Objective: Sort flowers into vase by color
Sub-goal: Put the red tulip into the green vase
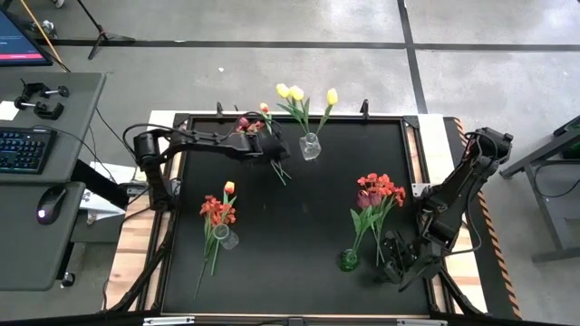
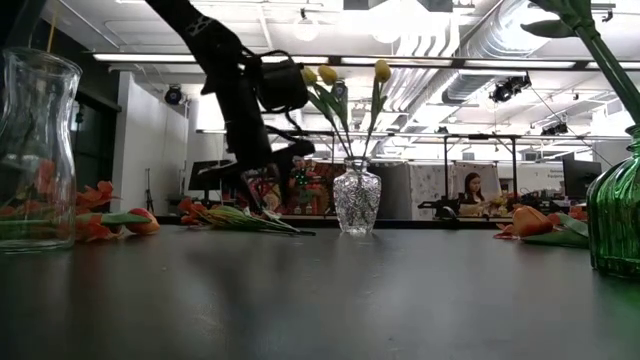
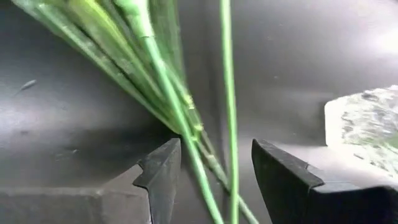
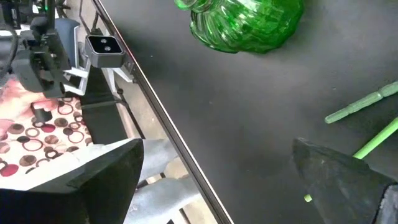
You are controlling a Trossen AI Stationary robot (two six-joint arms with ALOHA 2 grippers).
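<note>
I have the left end effector (image 1: 269,145) at the far side of the surface (image 1: 290,263), just left of the clear vase (image 1: 310,146) holding three yellow tulips (image 1: 292,92). It stands low over a bunch of flowers (image 1: 276,163) lying flat there. In the left wrist view its fingers (image 3: 163,174) are apart, with green stems (image 3: 186,118) running between them; neither finger visibly presses on a stem, so I judge nothing is gripped yet.

Step in hand, as I judge it: picking a stem from this loose bunch. Next move calls for closing on one stem only, lifting it clear of its neighbours, and carrying it to the vase of matching colour. Several stems crowd the gap, so catching two is the risk. The head colours in this bunch include maroon and orange.

Other flowers: an orange-red bunch (image 1: 217,210) at the left vase (image 1: 227,237), lying on the surface; red and maroon heads (image 1: 379,188) with stems leading towards the green vase (image 1: 349,260) near right.

The right end effector (image 1: 395,258) waits at the near right edge, fingers wide apart, holding nothing.

Writing: none legible on vases or surface.
</note>
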